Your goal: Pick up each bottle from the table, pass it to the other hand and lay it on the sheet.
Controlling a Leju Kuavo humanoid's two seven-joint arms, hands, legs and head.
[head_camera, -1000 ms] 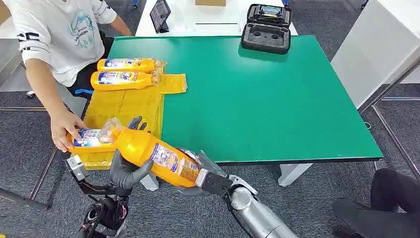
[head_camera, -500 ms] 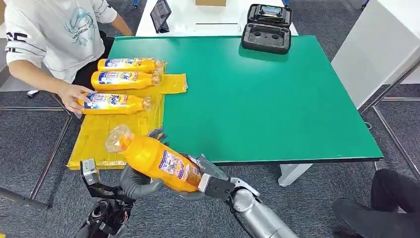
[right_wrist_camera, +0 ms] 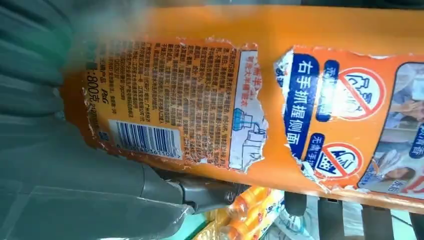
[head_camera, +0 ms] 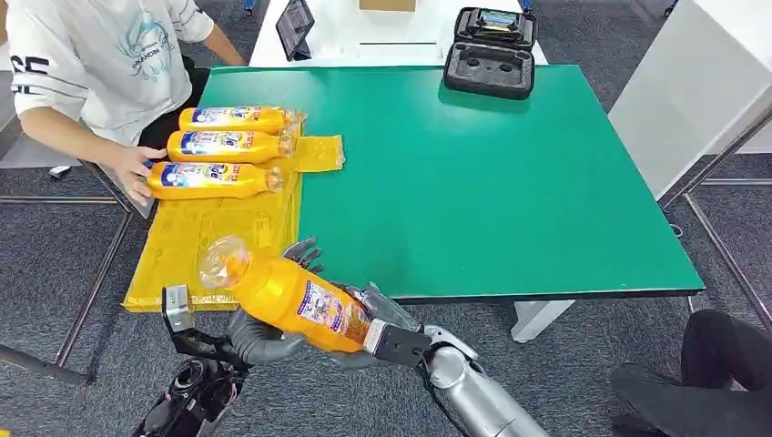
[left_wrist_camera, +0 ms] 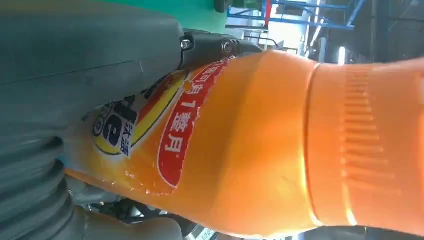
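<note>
An orange bottle (head_camera: 291, 296) with a clear-wrapped cap hangs tilted off the table's front left corner, cap end over the near edge of the yellow sheet (head_camera: 209, 237). My right hand (head_camera: 378, 308) grips its base end. My left hand (head_camera: 258, 335) cups it from below, with fingers (head_camera: 305, 250) curling over the far side. The left wrist view has the bottle's labelled body against the left hand (left_wrist_camera: 75, 65). Its torn label (right_wrist_camera: 200, 100) lies against the right hand (right_wrist_camera: 60, 190) in the right wrist view. Three more bottles (head_camera: 228, 144) lie side by side on the sheet's far end.
A person sits at the left, one hand (head_camera: 137, 168) on the nearest laid bottle (head_camera: 214, 179). The green table (head_camera: 501, 182) carries a black case (head_camera: 492, 55) at the back. A white table (head_camera: 692, 91) stands to the right, and a dark-clad leg (head_camera: 719, 364) shows at the lower right.
The person moved the third bottle up the sheet and laid it beside the other two. The bottle in my hands shifted slightly right and toward me, both hands staying on it.
</note>
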